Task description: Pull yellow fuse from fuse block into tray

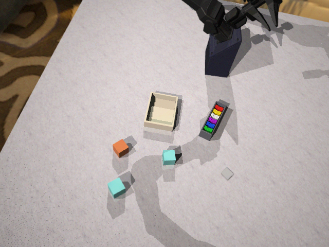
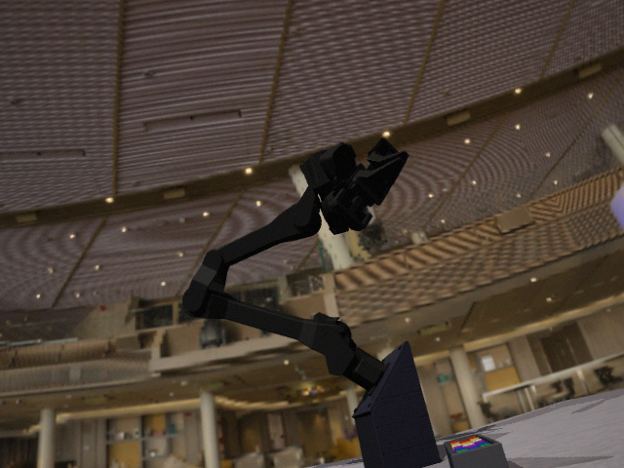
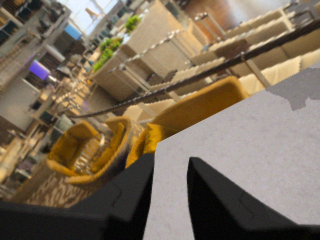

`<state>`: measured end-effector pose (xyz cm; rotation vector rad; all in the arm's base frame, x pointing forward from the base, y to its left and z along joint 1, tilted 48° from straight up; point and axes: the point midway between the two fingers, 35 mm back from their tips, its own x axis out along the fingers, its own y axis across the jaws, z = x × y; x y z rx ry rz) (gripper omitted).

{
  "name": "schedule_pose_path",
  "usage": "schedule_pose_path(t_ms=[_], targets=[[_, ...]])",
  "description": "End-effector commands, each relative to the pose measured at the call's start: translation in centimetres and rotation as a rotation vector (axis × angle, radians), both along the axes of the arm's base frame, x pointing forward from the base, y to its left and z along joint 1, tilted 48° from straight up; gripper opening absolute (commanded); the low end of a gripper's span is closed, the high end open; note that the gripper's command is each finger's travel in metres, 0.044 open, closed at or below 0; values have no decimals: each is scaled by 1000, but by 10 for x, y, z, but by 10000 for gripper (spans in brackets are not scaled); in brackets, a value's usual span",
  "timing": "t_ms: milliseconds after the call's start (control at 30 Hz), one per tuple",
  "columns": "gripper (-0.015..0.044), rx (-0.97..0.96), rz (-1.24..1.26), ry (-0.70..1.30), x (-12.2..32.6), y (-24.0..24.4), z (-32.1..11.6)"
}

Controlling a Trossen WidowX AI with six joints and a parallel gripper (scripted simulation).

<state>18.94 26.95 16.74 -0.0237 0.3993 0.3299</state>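
The yellow fuse (image 1: 216, 111) sits in the dark grey fuse block (image 1: 205, 135) (image 2: 479, 458), between the red fuse (image 1: 219, 107) and the white fuse (image 1: 215, 116). The beige tray (image 1: 159, 125) stands left of the block in the top view and is empty. My gripper (image 1: 273, 28) (image 3: 170, 164) is raised high above the table, by the arm's base and far from the block and tray. Its fingers are a little apart with nothing between them. The wrist view shows neither block nor tray.
A purple fuse (image 1: 212, 120), a blue fuse (image 1: 210, 124) and a green fuse (image 1: 208, 129) also sit in the block. An orange cube (image 1: 120, 147), two turquoise cubes (image 1: 168, 157) (image 1: 116, 187) and a flat grey square (image 1: 227, 173) lie on the table.
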Motion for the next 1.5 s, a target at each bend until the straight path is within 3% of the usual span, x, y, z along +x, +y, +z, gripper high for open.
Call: schedule_pose_path(t_ms=[0, 333, 633, 767, 1467], targets=[[74, -478, -19, 50, 42, -35, -51], [74, -1226, 82, 364, 89, -127, -122], [74, -1663, 413, 856, 91, -221, -172], [74, -1720, 542, 1001, 85, -245, -182], [74, -1719, 542, 1000, 90, -243, -192]])
